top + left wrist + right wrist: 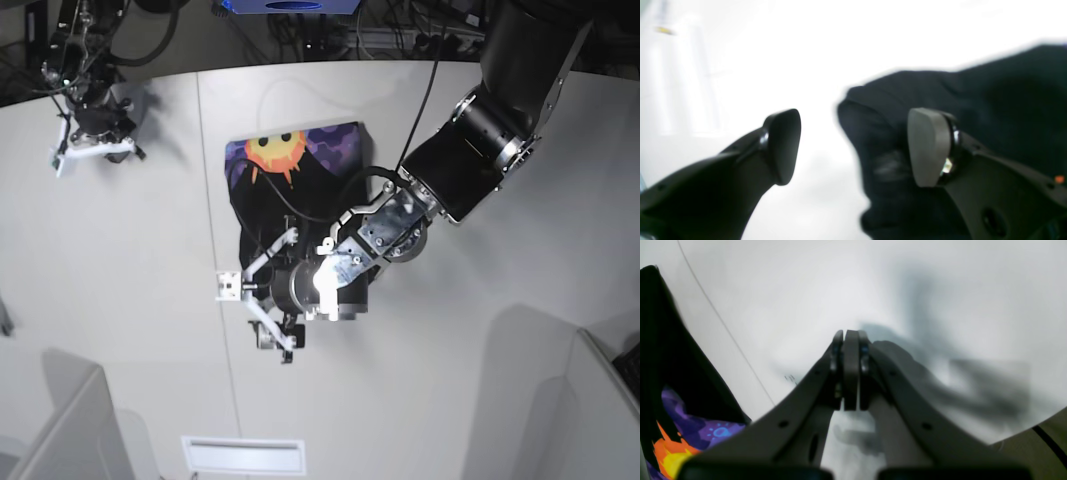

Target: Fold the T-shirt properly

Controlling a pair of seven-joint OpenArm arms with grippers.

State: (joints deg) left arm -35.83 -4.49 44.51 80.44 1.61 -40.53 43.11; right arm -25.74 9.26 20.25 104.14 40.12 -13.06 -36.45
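The left gripper [853, 146] was spread, released beside the folded T-shirt [300, 185]; right gripper [850, 370] clenched empty. Next, seemingly, left arm withdrawn.

T-shirt [300, 190] on table [150, 300] centre; left arm [420, 210] above its near edge.

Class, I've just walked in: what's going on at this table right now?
A two-armed robot is folding a black T-shirt on a white table. The shirt lies in a compact fold with its sun print facing up. The left gripper sits open at the shirt's near edge, holding nothing. The right gripper is shut and empty, off to the side, away from the shirt.
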